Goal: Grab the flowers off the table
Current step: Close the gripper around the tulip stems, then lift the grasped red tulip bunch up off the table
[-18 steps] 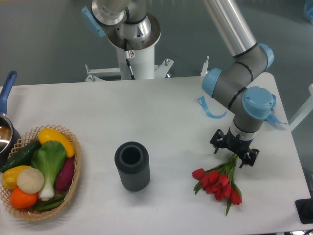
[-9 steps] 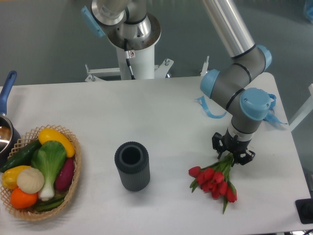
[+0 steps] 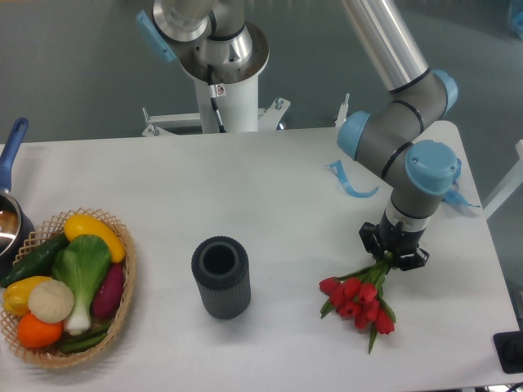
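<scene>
The flowers (image 3: 358, 300), a bunch of red tulips with green stems and leaves, lie in my gripper (image 3: 393, 256) on the right side of the white table (image 3: 261, 196). The stems run up into the jaws, which are closed on them. The blooms point to the front and left, down by the tabletop; I cannot tell whether they still touch it. The fingertips are mostly hidden by the wrist and the stems.
A dark ribbed cylindrical vase (image 3: 221, 276) stands upright left of the flowers. A wicker basket of vegetables (image 3: 65, 287) sits at the front left, with a pot (image 3: 10, 220) behind it. Blue ribbon scraps (image 3: 346, 181) lie by the arm. The table's right edge is near.
The jaws went from spread around the stems to closed on them. The bunch shifted slightly and turned with the gripper, its blooms drawn closer together.
</scene>
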